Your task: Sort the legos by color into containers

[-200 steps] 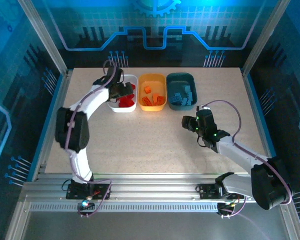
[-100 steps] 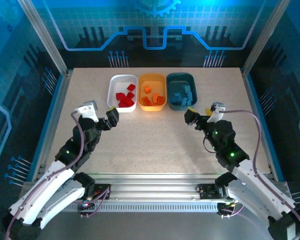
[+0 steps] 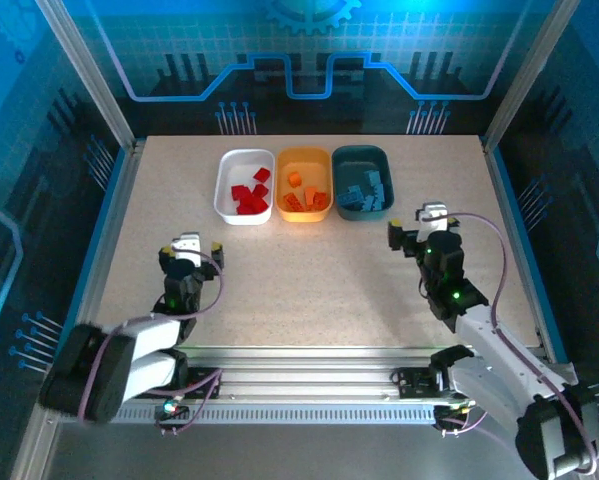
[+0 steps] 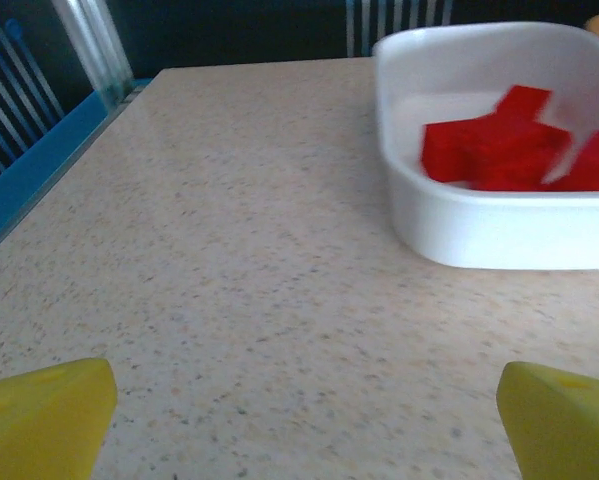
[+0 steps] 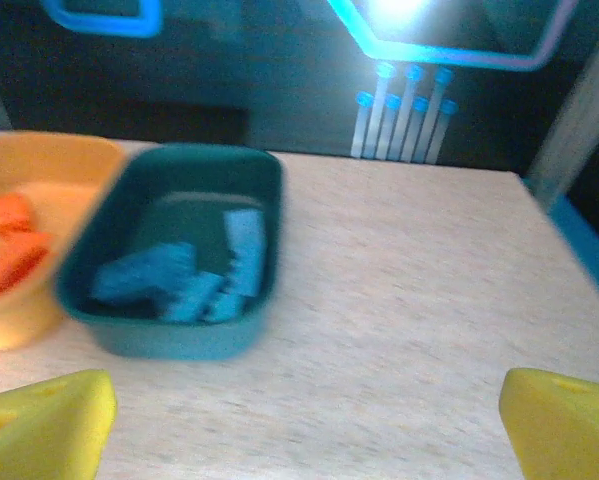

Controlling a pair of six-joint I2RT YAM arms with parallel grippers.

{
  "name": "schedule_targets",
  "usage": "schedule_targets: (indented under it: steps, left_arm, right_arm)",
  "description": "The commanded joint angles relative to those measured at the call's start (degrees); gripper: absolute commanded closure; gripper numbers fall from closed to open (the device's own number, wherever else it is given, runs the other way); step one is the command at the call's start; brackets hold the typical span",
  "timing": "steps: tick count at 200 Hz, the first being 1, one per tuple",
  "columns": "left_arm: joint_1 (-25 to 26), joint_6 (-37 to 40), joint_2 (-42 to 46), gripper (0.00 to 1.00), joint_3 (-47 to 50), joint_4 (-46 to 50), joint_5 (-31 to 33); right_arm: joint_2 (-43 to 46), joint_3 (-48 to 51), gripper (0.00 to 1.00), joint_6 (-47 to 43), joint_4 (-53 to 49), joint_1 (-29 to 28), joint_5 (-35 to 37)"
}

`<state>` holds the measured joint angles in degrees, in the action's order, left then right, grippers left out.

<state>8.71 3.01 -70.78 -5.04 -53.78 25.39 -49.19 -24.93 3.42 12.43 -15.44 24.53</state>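
At the back of the table [image 3: 309, 285], three trays sit side by side. The white tray [image 3: 222, 190] on the left holds the red legos [image 3: 247, 197]. The orange tray [image 3: 304, 154] holds the orange legos [image 3: 306, 200]. The teal tray [image 3: 362, 152] holds the light blue legos [image 3: 364, 190]. Nearer the front, the left gripper [image 3: 191, 248] and the right gripper [image 3: 421, 222] are spread wide and hold nothing. Bare table lies between them and out to the blue side rail [image 3: 100, 240].

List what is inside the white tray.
The white tray holds a pile of red bricks, nothing else visible. They overlap, so any beneath the pile are hidden.
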Motion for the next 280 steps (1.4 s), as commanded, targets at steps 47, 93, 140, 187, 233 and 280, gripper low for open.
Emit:
schedule_targets:
  steps: [47,93,140,187,233,280]
  left_arm:
    - [-5.74,-2.01,-18.19,0.01,-12.85,-7.06,-13.87]
    - [-6.42,-3.03,-17.99,0.01,-16.0,-0.85,-12.93]
    - [-6.38,-3.02,-17.99,0.01,-16.23,-0.45,-13.01]
    - [-6.39,-3.01,-17.99,0.01,-16.25,-0.43,-13.04]
    - [-6.41,-3.01,-17.99,0.01,-16.28,-0.46,-13.08]
    - [-6.34,-2.99,-17.99,0.01,-16.23,-0.46,-13.08]
  right_arm:
    - [-18.93,12.56,0.0,-3.59,37.58,8.55,-10.05]
    - [-37.49,4.71,0.0,-5.23,40.87,11.16,-21.15]
    - [-37.06,-0.18,0.0,-3.8,30.16,11.94,-20.84]
    - [-37.12,0.14,0.0,-4.03,30.73,11.63,-20.32]
    - [-37.12,0.2,0.0,-4.07,30.88,11.48,-20.08]
    - [-37.12,0.14,0.0,-4.05,30.82,11.45,-20.16]
